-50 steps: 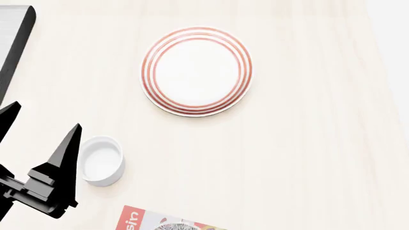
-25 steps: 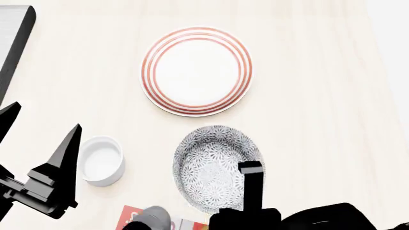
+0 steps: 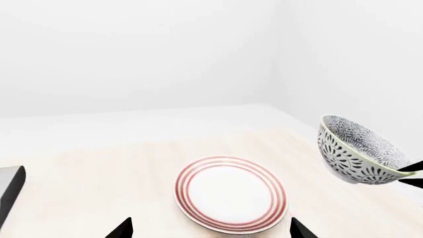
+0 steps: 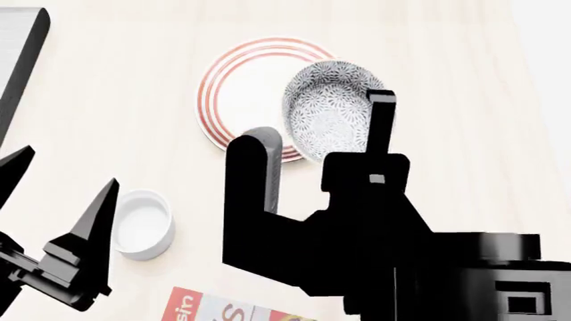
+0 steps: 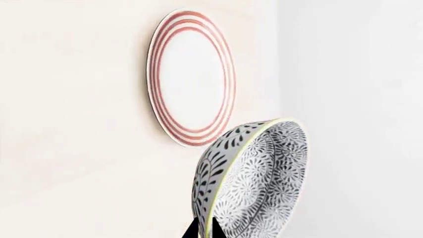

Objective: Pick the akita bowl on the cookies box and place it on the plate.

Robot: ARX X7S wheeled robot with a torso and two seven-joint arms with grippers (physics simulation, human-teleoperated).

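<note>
The akita bowl (image 4: pixel 328 110) hangs tilted in the air over the right part of the red-ringed plate (image 4: pixel 234 93). My right gripper (image 4: pixel 379 100) is shut on the bowl's rim, one finger inside and one outside. In the right wrist view the gripper (image 5: pixel 207 229) pinches the bowl (image 5: pixel 258 183) with the plate (image 5: pixel 191 74) beyond it. In the left wrist view the bowl (image 3: pixel 357 151) floats beside the plate (image 3: pixel 230 193). My left gripper (image 4: pixel 58 194) stands open and holds nothing. A corner of the cookies box (image 4: pixel 214 307) shows at the near edge.
A small plain white cup (image 4: pixel 143 224) stands beside my left gripper's fingers. A dark grey slab (image 4: pixel 18 53) lies at the far left edge of the table. The right arm's black body (image 4: pixel 375 241) hides much of the near table.
The right gripper has carried the bowl up from the cookies box, past the cup's level, to above the plate's right side. The left arm has barely moved.
</note>
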